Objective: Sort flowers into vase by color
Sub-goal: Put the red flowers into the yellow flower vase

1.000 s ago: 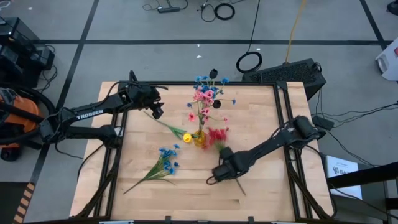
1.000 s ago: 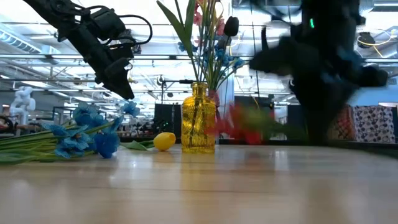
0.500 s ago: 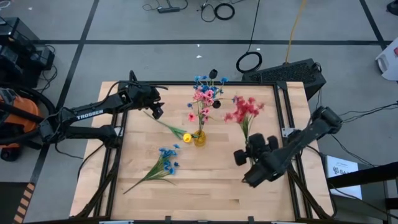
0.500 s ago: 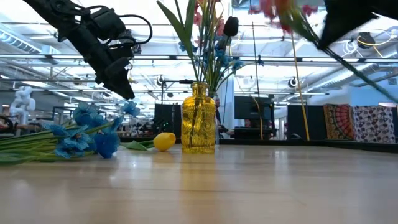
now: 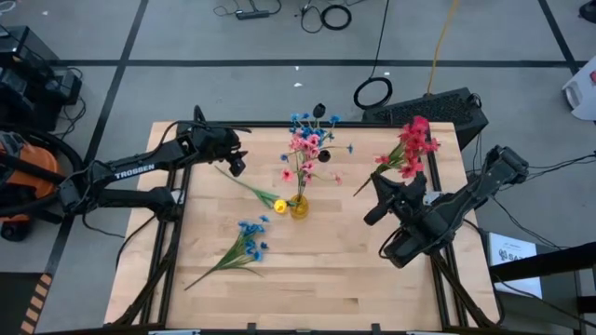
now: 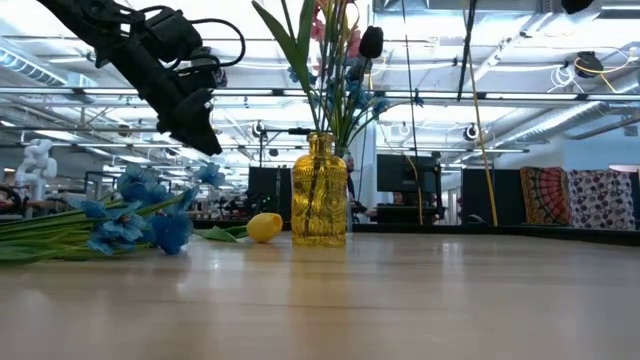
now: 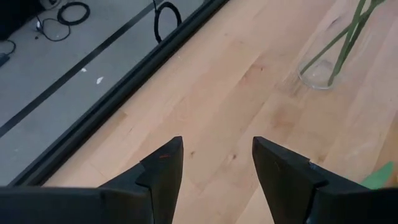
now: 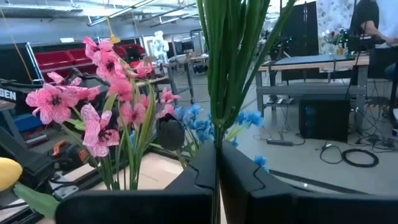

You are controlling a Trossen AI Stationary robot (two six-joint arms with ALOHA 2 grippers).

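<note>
The yellow-amber vase (image 5: 299, 207) (image 6: 320, 190) stands mid-table with pink blooms (image 5: 305, 147) (image 8: 106, 93) and blue blooms (image 5: 312, 119) in it. A yellow flower (image 5: 279, 205) (image 6: 264, 226) lies on the table beside the vase. A blue bunch (image 5: 250, 237) (image 6: 140, 215) lies toward the near left. My right gripper (image 5: 379, 186) (image 8: 216, 168) is right of the vase, raised, shut on the red spray (image 5: 410, 144). My left gripper (image 5: 237, 166) (image 7: 216, 162) hovers open over the far left of the table. My right gripper pinches the red spray's green stems (image 8: 216, 134) between its two fingers, coming level from the table's right side and lying across the stems. The spray is lifted clear and stands roughly upright, leaves (image 8: 230, 56) rising above the fingers and the stem end (image 5: 358, 193) below them.
The table's black frame rails run along its left and right sides (image 5: 424, 158). Bare wood lies along the near edge (image 5: 307, 288). Cables and a dark box (image 5: 438, 107) sit on the floor beyond the far edge. Tables and a person show in the room behind (image 8: 367, 25).
My right gripper has risen from the table near the vase and swung toward the right and far edges, carrying the red spray. The spray, which lay low beside the vase, is now lifted clear and turned upright. The gripper has left the low view.
</note>
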